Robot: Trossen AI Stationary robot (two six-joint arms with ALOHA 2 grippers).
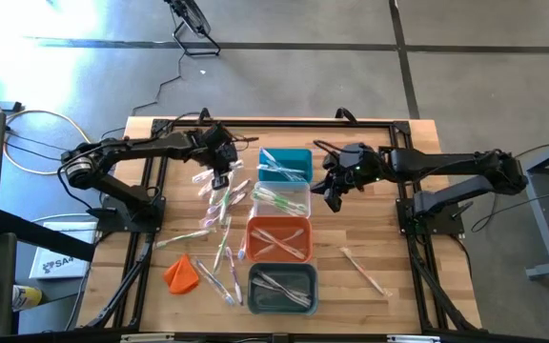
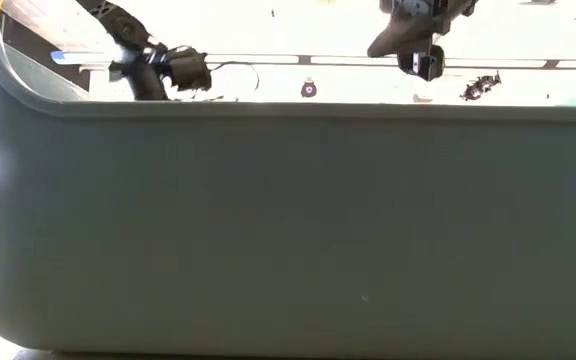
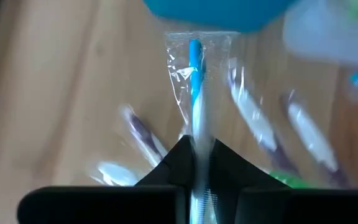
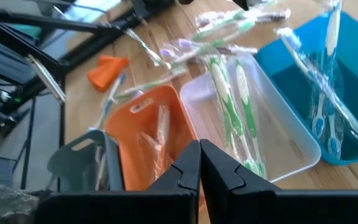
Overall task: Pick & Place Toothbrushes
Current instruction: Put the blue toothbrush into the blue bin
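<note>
Several wrapped toothbrushes (image 1: 219,214) lie loose on the wooden table, left of a column of bins. My left gripper (image 1: 220,177) hangs over the far end of this pile, shut on a blue toothbrush (image 3: 195,81) in a clear wrapper. The teal bin (image 1: 286,164), clear bin (image 1: 284,200), orange bin (image 1: 277,238) and grey bin (image 1: 282,286) each hold toothbrushes. One more toothbrush (image 1: 363,272) lies alone on the table's right side. My right gripper (image 1: 335,195) hovers to the right of the clear bin, shut, with nothing between its fingers (image 4: 199,165). My left gripper pinches the blue toothbrush's handle (image 3: 197,140), wrapper and all, between its two fingers. The fingers slant down from the table's left side and lie along the brush. The brush runs on from the fingertips toward the teal bin (image 3: 216,12). I cannot tell whether its far end is clear of the table.
A small orange lump (image 1: 181,273) lies near the table's front left. The grey bin's wall (image 2: 288,230) fills the low view. Dark frame rails (image 1: 151,191) run along both table sides. Bare wood shows to the right of the bins.
</note>
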